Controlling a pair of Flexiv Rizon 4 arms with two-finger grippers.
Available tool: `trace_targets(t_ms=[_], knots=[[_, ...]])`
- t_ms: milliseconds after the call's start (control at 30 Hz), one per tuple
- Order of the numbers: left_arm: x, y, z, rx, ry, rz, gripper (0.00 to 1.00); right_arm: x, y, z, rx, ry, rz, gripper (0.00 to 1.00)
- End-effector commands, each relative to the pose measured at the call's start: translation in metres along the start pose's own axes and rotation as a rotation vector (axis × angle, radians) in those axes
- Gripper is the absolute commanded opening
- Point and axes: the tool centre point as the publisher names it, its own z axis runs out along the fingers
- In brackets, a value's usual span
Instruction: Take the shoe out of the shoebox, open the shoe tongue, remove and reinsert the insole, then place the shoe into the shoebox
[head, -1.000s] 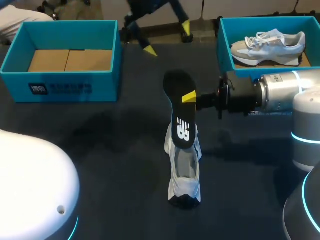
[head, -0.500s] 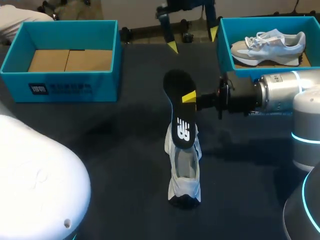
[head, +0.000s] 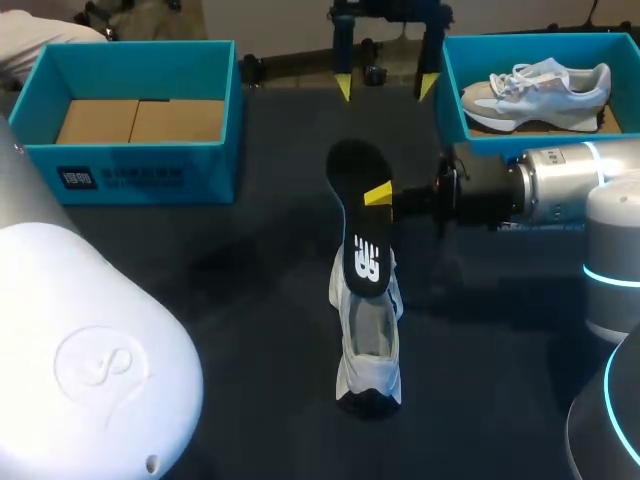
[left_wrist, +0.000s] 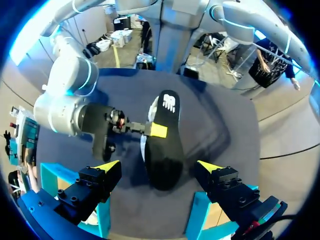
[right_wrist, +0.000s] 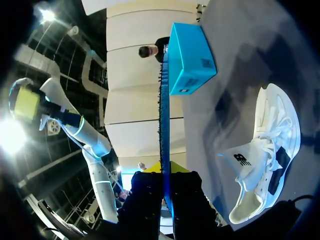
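The insole (head: 358, 222) is black, flat and elongated, with a white logo printed near its near end; the print is not transcribed here. The right gripper (head: 376, 198) is clamped on the insole's right edge, one yellow-tipped finger on each face, and holds it raised over the middle of the table (head: 200, 270). In the right wrist view the insole (right_wrist: 164, 100) appears edge-on, pinched between the fingers of the right gripper (right_wrist: 162, 176). The shoe (head: 368, 345), a white and grey mesh trainer, rests on the table directly below, opening upward; whether the insole touches it cannot be determined. A dark logo shows on the tongue of the shoe (right_wrist: 265, 150). The left gripper (head: 386, 88) hangs over the far edge of the table with its fingers wide apart and nothing between them. The left shoebox (head: 130, 160), far left, is turquoise card with a black printed label on its near wall and a brown cardboard floor. The right shoebox (head: 455, 120), far right, is of the same turquoise card and contains a second shoe (head: 540, 90). The table surface is dark and matte.
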Motion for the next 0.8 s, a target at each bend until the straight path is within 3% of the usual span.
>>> trace_targets(t_ms=[33,233,333,667,800], knots=[[0.026,-0.003,0.006,-0.009,-0.210,0.004,1.00,-0.001,0.000,0.002,-0.002,0.000,-0.001,0.00],[0.051,-0.008,0.014,-0.035,-0.380,0.027,1.00,-0.001,0.000,0.002,-0.002,0.000,-0.001,0.00],[0.064,-0.011,0.018,-0.084,-0.507,0.060,1.00,-0.001,0.000,0.002,-0.002,0.000,-0.001,0.00],[0.095,-0.017,0.031,-0.039,-0.884,0.179,1.00,-0.001,0.000,0.002,-0.002,0.000,-0.001,0.00],[0.100,-0.022,0.035,-0.050,-0.964,0.231,1.00,-0.001,0.000,0.002,-0.002,0.000,-0.001,0.00]])
